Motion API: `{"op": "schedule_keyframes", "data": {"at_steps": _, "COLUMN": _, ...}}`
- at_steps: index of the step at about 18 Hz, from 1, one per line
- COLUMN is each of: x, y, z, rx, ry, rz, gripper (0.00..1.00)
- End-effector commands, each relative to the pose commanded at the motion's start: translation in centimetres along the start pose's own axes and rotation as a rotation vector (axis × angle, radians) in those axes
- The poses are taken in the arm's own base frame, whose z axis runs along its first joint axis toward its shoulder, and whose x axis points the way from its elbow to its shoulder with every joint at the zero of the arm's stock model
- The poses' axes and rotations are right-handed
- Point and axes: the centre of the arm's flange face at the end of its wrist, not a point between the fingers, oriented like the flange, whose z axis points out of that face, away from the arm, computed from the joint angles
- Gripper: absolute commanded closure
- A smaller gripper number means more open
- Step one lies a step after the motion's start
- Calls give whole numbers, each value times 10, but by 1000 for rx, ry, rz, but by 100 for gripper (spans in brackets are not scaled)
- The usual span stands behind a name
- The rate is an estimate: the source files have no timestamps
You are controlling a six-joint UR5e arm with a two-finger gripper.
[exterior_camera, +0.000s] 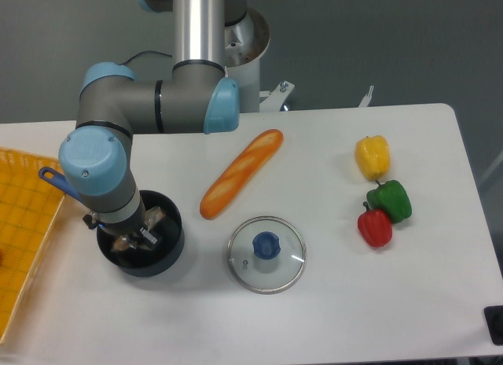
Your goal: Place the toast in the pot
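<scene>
The pot (167, 247) is a small round dark saucepan at the front left of the table. Its blue handle (53, 180) points back-left and is partly hidden by the arm. My gripper (140, 231) is above the pot, its two fingers (155, 218) standing apart above the rim. The toast does not show as a clear slice. The wrist and fingers hide most of the pot's inside, so I cannot tell whether it lies there.
A long orange-golden baguette (240, 175) lies to the right of the pot. A round glass lid with a blue knob (266, 253) lies at the front centre. Yellow (372, 155), green (391, 200) and red (376, 227) peppers are at the right. An orange tray (23, 231) is at the left edge.
</scene>
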Motion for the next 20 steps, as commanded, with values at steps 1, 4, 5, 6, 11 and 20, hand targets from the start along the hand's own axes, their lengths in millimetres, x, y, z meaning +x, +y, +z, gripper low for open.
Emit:
{"op": "schedule_keyframes", "data": {"at_steps": 1, "x": -5, "y": 1, "z": -2, "rx": 9, "ry": -6, "rz": -7, "gripper": 54}}
{"op": "schedule_keyframes", "data": {"at_steps": 4, "x": -14, "y": 4, "z": -9, "rx": 35, "ry": -24, "rz": -21, "gripper": 49}}
{"op": "schedule_keyframes", "data": {"at_steps": 5, "x": -20, "y": 7, "z": -12, "rx": 42, "ry": -29, "rz": -29, "gripper": 48}}
{"op": "schedule_keyframes", "data": {"at_steps": 6, "x": -20, "y": 7, "z": -15, "rx": 46, "ry": -32, "rz": -29, "gripper": 46}}
{"op": "schedule_keyframes", "data": {"at_steps": 11, "x": -38, "y": 17, "z": -20, "rx": 45, "ry": -51, "rz": -47, "gripper": 4}}
{"op": "schedule_keyframes", "data": {"at_steps": 20, "x": -86, "y": 47, "z": -25, "rx": -38, "ry": -147, "rz": -6, "gripper": 0}}
